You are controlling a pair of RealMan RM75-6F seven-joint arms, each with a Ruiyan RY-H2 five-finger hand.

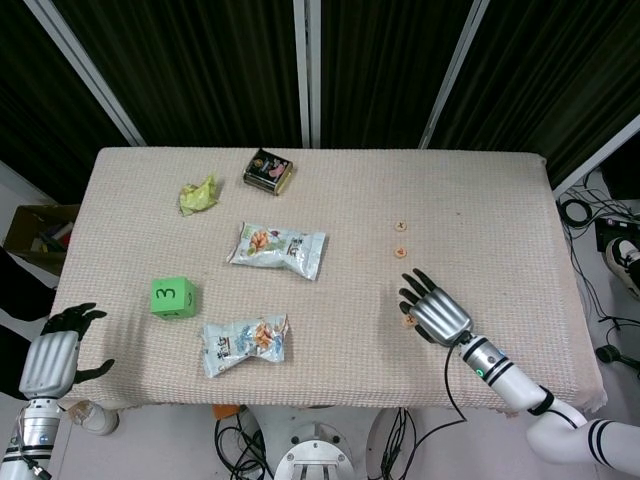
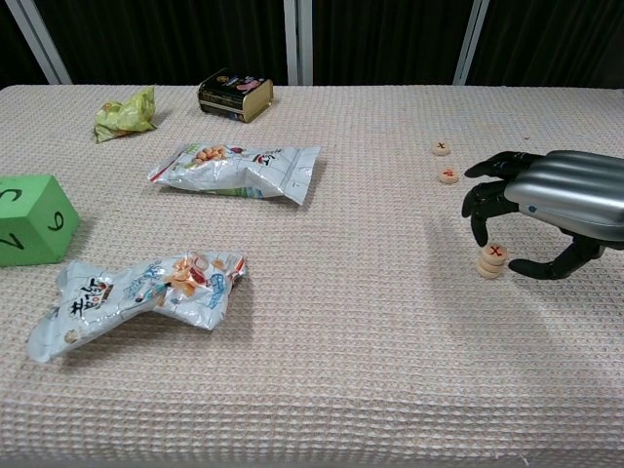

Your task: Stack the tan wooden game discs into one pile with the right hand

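Note:
A short pile of tan wooden discs point(image 2: 491, 261) with a red mark on top stands near the table's right front; in the head view the pile point(image 1: 408, 321) peeks out at the hand's left edge. Two single discs point(image 2: 442, 148) point(image 2: 448, 175) lie apart further back, seen also as discs point(image 1: 400, 226) point(image 1: 402, 251) from above. My right hand point(image 2: 546, 210) point(image 1: 436, 308) arches over the pile, fingers to its left and thumb to its right, holding nothing that I can see. My left hand point(image 1: 55, 352) hangs off the table's front left corner, fingers apart and empty.
Two snack bags point(image 2: 237, 169) point(image 2: 136, 290), a green cube point(image 2: 34, 219), a crumpled green wrapper point(image 2: 127, 112) and a dark tin point(image 2: 234, 95) occupy the left half of the woven tablecloth point(image 2: 370, 351). A cardboard box point(image 1: 35, 235) sits on the floor at left.

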